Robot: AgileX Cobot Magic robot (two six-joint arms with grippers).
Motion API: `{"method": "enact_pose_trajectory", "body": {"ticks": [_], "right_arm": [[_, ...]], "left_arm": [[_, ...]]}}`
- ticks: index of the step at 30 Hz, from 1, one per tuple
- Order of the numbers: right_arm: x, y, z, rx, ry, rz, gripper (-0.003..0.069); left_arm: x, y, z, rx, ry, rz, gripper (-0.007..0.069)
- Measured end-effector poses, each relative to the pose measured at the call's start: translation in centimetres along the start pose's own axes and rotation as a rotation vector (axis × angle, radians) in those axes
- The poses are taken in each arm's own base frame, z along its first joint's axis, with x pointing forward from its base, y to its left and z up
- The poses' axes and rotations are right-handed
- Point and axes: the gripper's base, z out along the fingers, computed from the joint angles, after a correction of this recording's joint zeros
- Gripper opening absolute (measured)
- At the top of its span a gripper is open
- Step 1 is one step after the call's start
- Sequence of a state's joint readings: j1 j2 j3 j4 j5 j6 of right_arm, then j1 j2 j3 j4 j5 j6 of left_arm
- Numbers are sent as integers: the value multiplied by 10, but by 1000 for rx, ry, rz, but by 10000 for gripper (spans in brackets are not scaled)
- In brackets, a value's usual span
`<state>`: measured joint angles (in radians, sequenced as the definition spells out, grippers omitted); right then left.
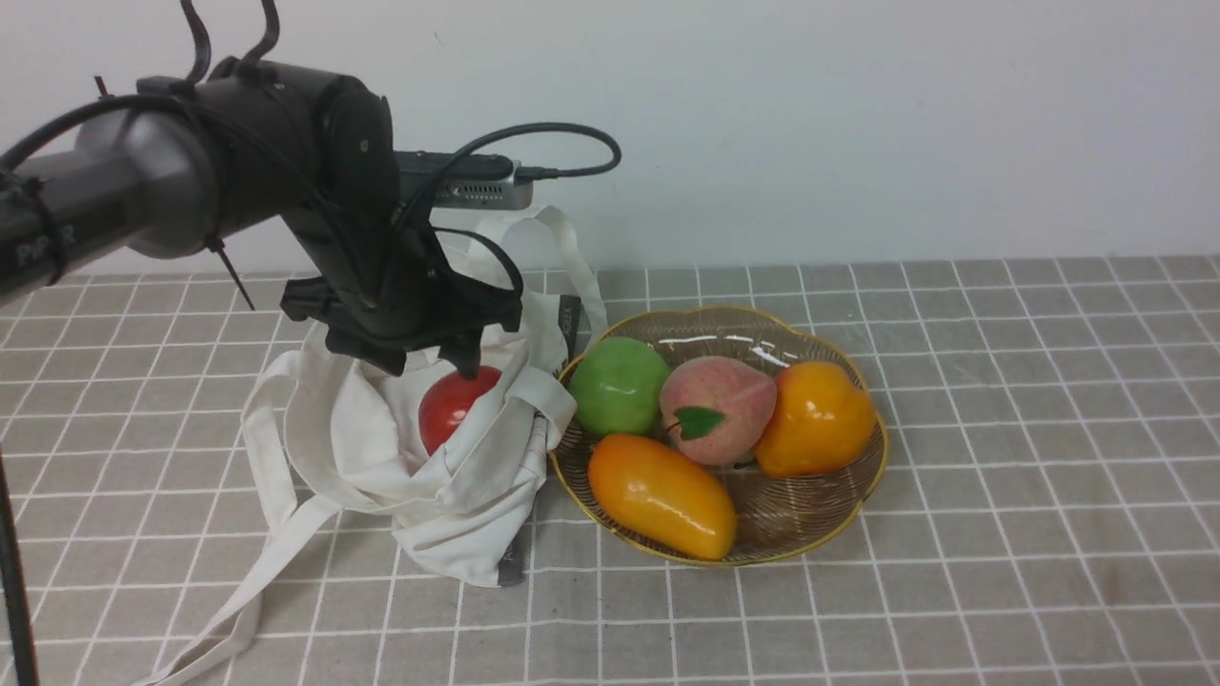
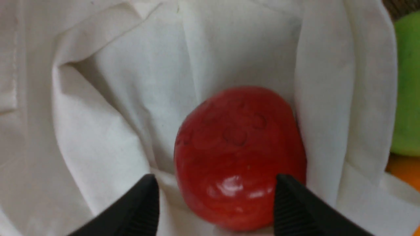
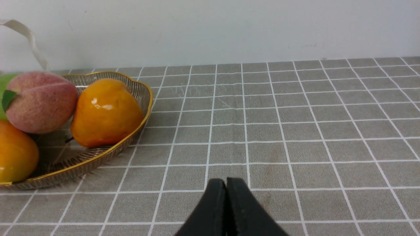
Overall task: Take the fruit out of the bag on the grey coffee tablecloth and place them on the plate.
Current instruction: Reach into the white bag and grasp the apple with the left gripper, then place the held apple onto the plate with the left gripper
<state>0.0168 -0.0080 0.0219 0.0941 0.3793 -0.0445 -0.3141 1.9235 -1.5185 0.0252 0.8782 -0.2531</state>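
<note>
- Left arm came in from the left edge of the front view, forearm slanting forward and toward the middle.
- Wrist was bent sharply, so the hand end pointed down.
- Left gripper hung below the wrist, jaws turned downward and parted.
- In the left wrist view, its two black fingers stood wide apart with ribbed inner pads showing and tips about level with each other.
- Right gripper showed only in its own wrist view. Both black fingers were pressed flat together and the tips pointed ahead, held low and roughly level.
</note>
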Motion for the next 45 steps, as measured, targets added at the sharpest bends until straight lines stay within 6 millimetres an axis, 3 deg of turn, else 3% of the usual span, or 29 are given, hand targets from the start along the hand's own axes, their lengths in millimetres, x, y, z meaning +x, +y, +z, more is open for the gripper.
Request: {"method": "enact_pose_trajectory", "body": {"ticks": [5, 8, 19, 29, 32, 37, 42, 45], "right_arm": [[0, 0, 0, 0, 0, 0, -15], [0, 0, 0, 0, 0, 0, -15], [0, 0, 0, 0, 0, 0, -15], [0, 0, 0, 0, 0, 0, -15], [0, 0, 0, 0, 0, 0, -15], [0, 0, 0, 0, 0, 0, -15], [0, 0, 0, 0, 0, 0, -15], [0, 0, 0, 0, 0, 0, -15]], "left_arm": [[1, -1, 24, 1, 34, -81, 629], [4, -2, 39, 10, 69, -106, 657], [-1, -5, 53, 20, 60, -117, 608], [-3, -2, 46, 2, 57, -89, 608], [0, 7, 34, -41, 97, -74, 608], [-12, 15, -20, -63, 28, -36, 603], [-21, 9, -79, 11, -83, -44, 603], [-21, -2, -93, 124, -95, -74, 603]]}}
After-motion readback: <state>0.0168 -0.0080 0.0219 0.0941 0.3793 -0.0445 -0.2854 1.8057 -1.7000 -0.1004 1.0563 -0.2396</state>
